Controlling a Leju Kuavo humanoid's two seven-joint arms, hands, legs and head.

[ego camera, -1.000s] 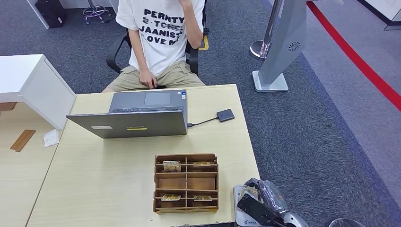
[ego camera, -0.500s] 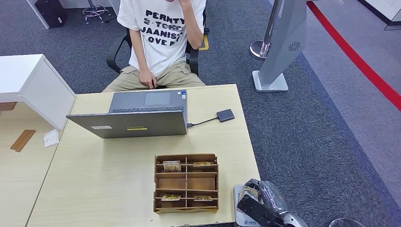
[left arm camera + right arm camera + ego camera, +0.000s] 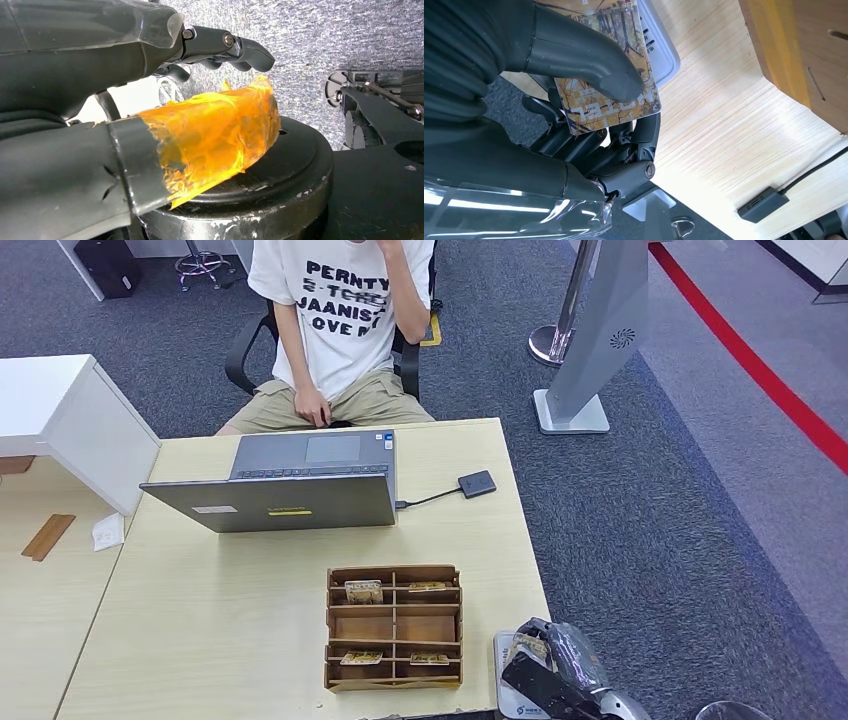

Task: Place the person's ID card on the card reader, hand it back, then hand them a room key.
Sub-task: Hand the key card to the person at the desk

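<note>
Right hand [image 3: 589, 100] clamped thumb-over-fingers on the card [image 3: 611, 95] above the grey card reader [image 3: 505, 685] at the table [image 3: 200, 620] edge. Left hand [image 3: 150, 95] hanging empty, fingers apart. Could slide from the smooth thumb (thin pinch) and fall floorward.

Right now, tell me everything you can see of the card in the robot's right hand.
The card is a thin flat rectangle with rounded corners, printed in mottled gold-brown with white block letters, upside down in the right wrist view. The right hand pinches it, its thick grey thumb pressing on the printed face and its darker fingers behind. The card is held just above the light grey card reader at the wooden table edge; whether card and reader touch cannot be told.
</note>
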